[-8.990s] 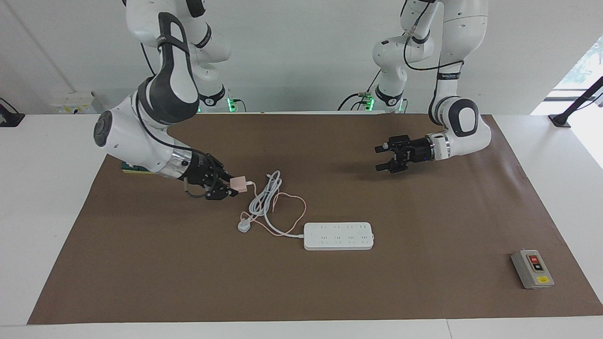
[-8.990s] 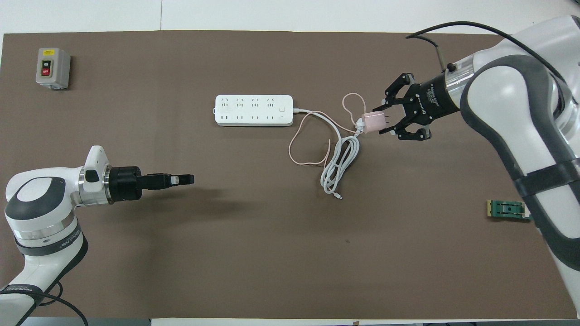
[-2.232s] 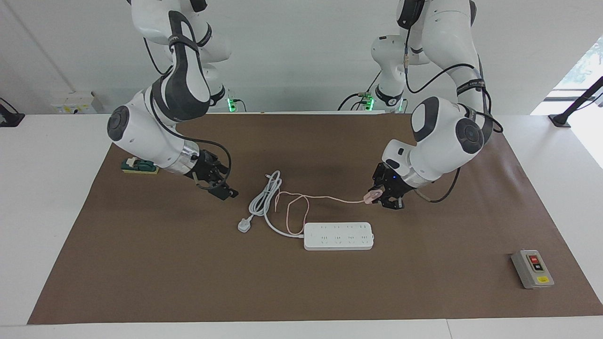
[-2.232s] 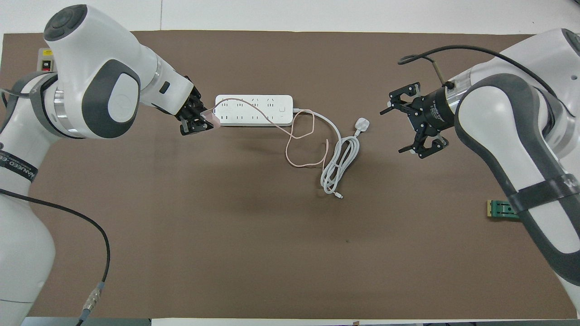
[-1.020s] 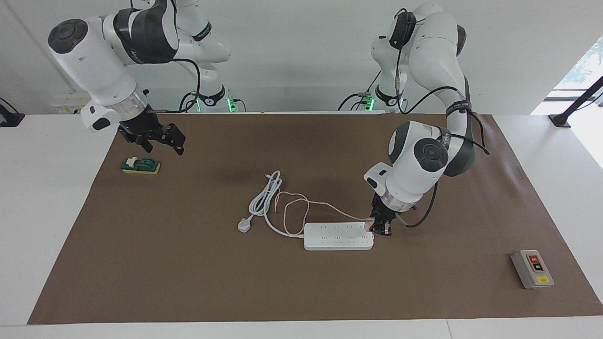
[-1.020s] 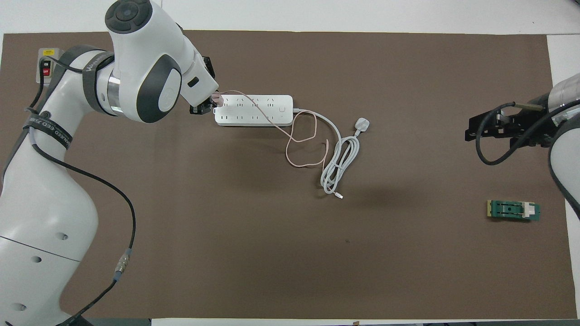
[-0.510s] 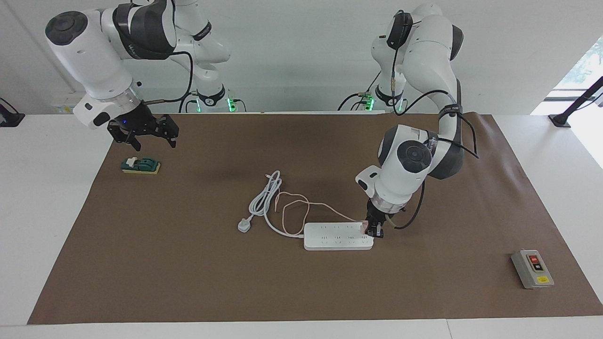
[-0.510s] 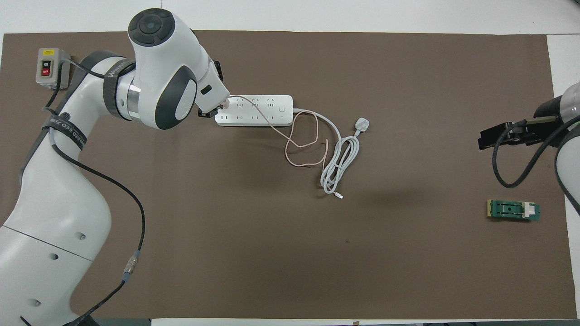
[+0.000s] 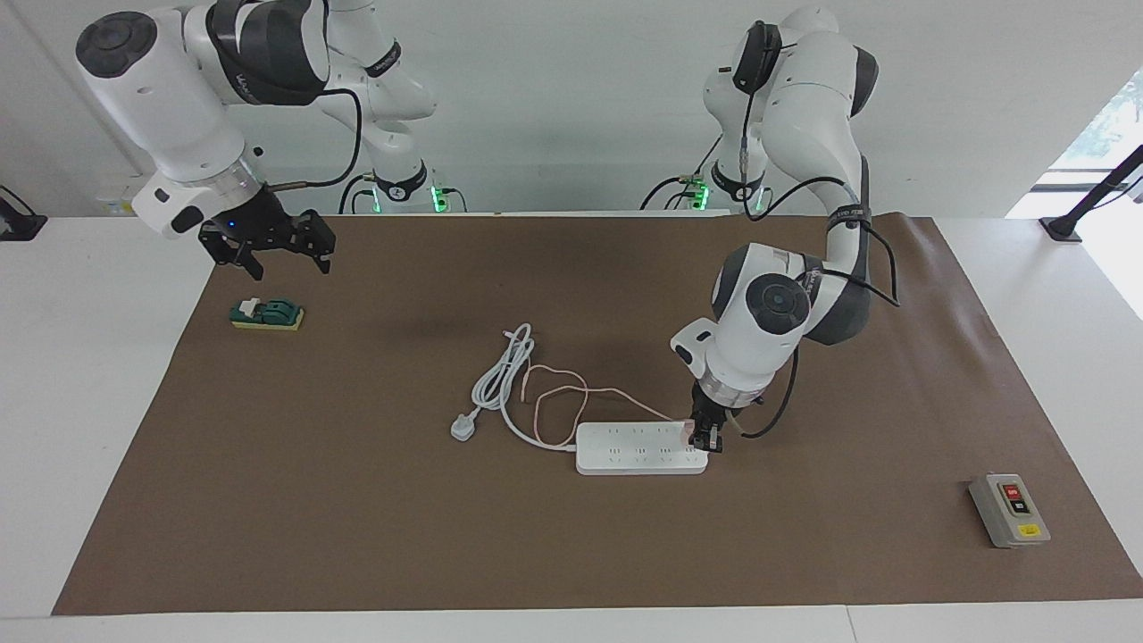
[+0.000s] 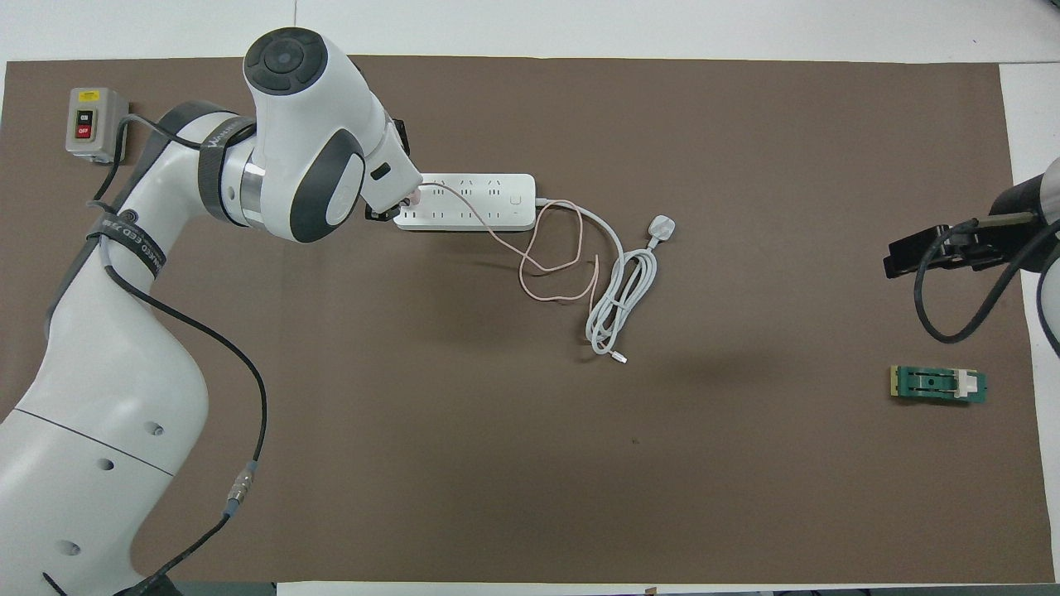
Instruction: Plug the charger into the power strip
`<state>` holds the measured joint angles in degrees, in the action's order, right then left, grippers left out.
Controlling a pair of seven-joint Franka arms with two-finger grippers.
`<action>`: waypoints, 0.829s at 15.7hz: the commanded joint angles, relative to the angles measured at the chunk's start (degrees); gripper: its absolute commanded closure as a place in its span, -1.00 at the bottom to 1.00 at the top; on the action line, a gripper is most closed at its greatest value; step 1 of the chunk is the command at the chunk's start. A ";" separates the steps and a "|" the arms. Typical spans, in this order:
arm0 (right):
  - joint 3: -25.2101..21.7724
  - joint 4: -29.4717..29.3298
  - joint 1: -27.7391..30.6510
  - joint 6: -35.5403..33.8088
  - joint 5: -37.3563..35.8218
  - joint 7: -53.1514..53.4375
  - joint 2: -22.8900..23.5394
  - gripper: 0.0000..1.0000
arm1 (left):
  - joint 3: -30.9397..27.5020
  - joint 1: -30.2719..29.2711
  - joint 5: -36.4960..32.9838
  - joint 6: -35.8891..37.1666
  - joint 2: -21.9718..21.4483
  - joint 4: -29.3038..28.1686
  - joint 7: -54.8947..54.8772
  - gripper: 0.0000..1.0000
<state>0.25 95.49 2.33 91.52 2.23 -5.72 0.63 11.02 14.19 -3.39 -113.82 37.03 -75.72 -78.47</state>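
- Presently, the left gripper points down at the power strip, at the strip's end toward the left arm's end of the desk, shut and pressing on top of the charger.
- The charger sits at the strip's endmost sockets; whether its prongs are fully seated cannot be told.
- The charger's thin pink cable loops over the brown mat toward the coiled white cord, which ends in a white plug.
- The right gripper hangs over the mat's edge at the right arm's end, above the green connector block, fingers spread and holding nothing; this arm is still drawing back.
- Readable writing: the grey switch box carries a black button and a red button, the red one marked "OFF", with a yellow label at its top. The lettering on the arm bands cannot be read.
- Open room: the mat between the strip and the edge farthest from the robots is bare; the switch box stands near the mat's corner at the left arm's end, well apart from the strip.
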 commanded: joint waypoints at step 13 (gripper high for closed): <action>0.72 -0.22 1.10 0.76 -4.52 -0.70 0.68 -1.00 | 0.14 -0.13 -0.39 2.91 -2.32 -3.91 -0.10 1.00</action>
<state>0.28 95.05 2.75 91.48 -1.39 -5.72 1.42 11.09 14.19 -3.39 -111.46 36.45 -76.55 -78.48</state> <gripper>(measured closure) 0.000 0.987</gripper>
